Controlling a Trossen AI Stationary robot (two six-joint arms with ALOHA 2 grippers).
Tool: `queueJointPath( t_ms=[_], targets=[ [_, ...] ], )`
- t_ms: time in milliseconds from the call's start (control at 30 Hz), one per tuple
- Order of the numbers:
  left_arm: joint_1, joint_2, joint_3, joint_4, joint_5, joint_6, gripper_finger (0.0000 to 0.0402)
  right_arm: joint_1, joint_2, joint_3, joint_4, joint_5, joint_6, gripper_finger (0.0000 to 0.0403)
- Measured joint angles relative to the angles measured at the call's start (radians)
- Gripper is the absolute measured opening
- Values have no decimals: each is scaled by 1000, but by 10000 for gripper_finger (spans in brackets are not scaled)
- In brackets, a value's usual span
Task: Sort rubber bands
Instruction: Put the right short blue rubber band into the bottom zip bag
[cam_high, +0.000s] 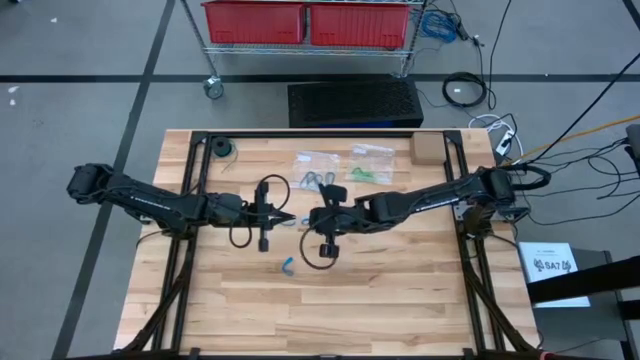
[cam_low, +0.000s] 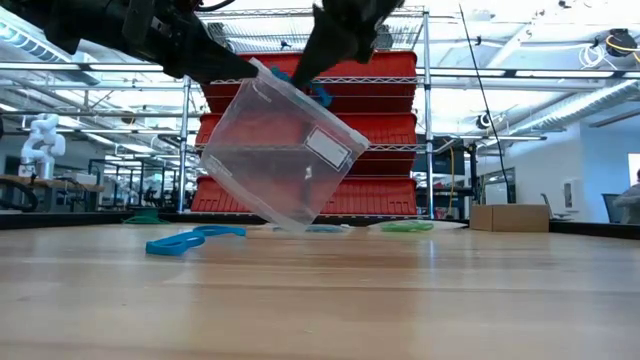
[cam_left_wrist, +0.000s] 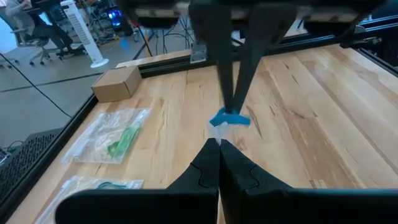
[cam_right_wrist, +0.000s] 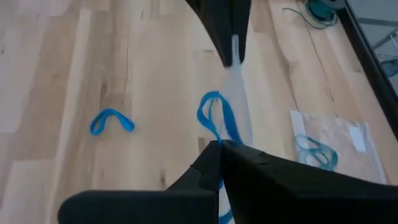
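Observation:
A clear plastic bag (cam_low: 280, 150) with a white label hangs tilted between my two grippers above mid-table; whether its lower corner (cam_low: 287, 226) touches the wood, I cannot tell. My left gripper (cam_high: 292, 218) is shut on the bag. My right gripper (cam_high: 312, 220) faces it, shut on a blue rubber band (cam_right_wrist: 214, 118) at the bag's upper edge. A second blue rubber band (cam_high: 287, 265) lies flat on the table nearer the near edge, also seen in the low view (cam_low: 190, 240) and the right wrist view (cam_right_wrist: 111, 121). My left gripper (cam_left_wrist: 219, 144) pinches the clear bag's upper edge (cam_left_wrist: 217, 129) between its two fingers, coming level from the table's left. The bag hangs tilted below the hold. My right gripper (cam_right_wrist: 221, 144) pinches the blue band's loop (cam_right_wrist: 219, 132) between its fingers, coming from the table's right. The band is lifted clear, lying against the bag's upper edge (cam_low: 315, 90); whether the fingers also hold the bag, I cannot tell.
Toward the far edge lie two clear bags, one with green bands (cam_high: 372, 152), one with blue bands (cam_high: 318, 180). A cardboard box (cam_high: 427, 148) sits at the far right, a small roll (cam_high: 221, 149) at the far left. Bare wood spreads near the near edge.

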Motion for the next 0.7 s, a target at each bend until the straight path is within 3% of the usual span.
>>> queueJointPath(
  t_ms=[700],
  targets=[
    [0, 0, 0, -4, 16, 0, 0, -42, -9, 0, 7, -28, -28, 0]
  ],
)
